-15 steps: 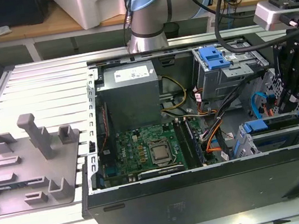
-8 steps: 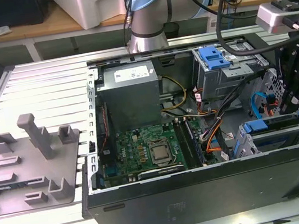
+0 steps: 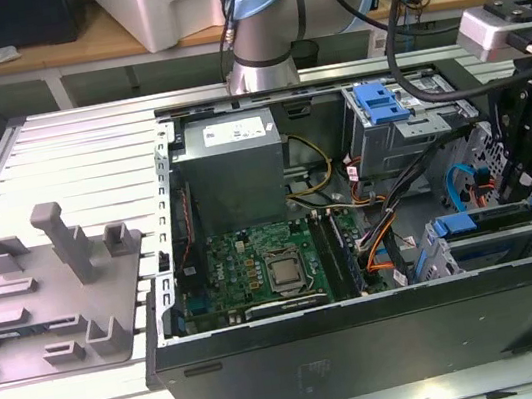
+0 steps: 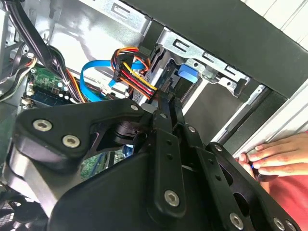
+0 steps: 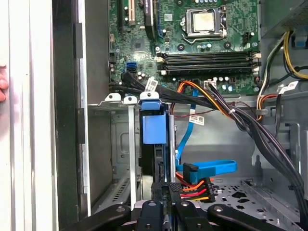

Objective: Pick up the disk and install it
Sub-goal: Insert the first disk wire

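Observation:
The disk (image 5: pixel 155 161) stands on edge inside a slot of the grey drive cage (image 5: pixel 130 144), its blue bracket (image 5: pixel 154 126) at the far end. In the exterior view the disk (image 3: pixel 487 222) lies in the cage (image 3: pixel 438 263) at the case's near right corner. My black gripper (image 5: pixel 167 190) hangs right at the disk's near end with its fingers close together. In the second wrist view the gripper (image 4: pixel 166 98) points at the cage slot, near the blue bracket (image 4: pixel 187 74). From outside, the gripper (image 3: pixel 519 185) sits just above the cage's right end.
An orange-red-yellow power plug (image 5: pixel 192 191) and a blue data cable (image 5: pixel 207 168) lie right beside the fingers. Black cable bundles (image 5: pixel 250 125) cross the case floor. Motherboard (image 3: pixel 257 272), power supply (image 3: pixel 230 165) and a second cage with a blue latch (image 3: pixel 383 105) fill the case. A person's hand (image 4: pixel 274 154) is beyond the case edge.

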`<state>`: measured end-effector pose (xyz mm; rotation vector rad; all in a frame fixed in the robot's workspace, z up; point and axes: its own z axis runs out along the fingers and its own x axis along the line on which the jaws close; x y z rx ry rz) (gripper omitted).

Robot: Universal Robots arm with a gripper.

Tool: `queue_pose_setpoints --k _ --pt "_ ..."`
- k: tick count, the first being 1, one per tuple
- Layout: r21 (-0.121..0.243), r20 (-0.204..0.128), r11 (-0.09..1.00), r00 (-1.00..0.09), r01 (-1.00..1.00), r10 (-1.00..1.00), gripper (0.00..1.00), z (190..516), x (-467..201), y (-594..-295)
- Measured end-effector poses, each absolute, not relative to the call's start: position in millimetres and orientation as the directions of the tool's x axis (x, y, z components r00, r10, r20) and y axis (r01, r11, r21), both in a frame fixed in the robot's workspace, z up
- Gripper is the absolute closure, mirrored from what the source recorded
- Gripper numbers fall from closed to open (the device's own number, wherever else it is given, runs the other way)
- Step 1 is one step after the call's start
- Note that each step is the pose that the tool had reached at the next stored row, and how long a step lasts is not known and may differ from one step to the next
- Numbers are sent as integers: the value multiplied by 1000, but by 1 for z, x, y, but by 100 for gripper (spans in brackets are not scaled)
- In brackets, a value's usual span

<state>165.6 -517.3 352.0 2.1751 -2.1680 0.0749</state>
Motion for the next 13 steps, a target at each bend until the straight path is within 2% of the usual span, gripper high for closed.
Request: queue_pose_setpoints --k 13 --pt "15 84 -17 18 -1000 -996 84 350 166 -517"
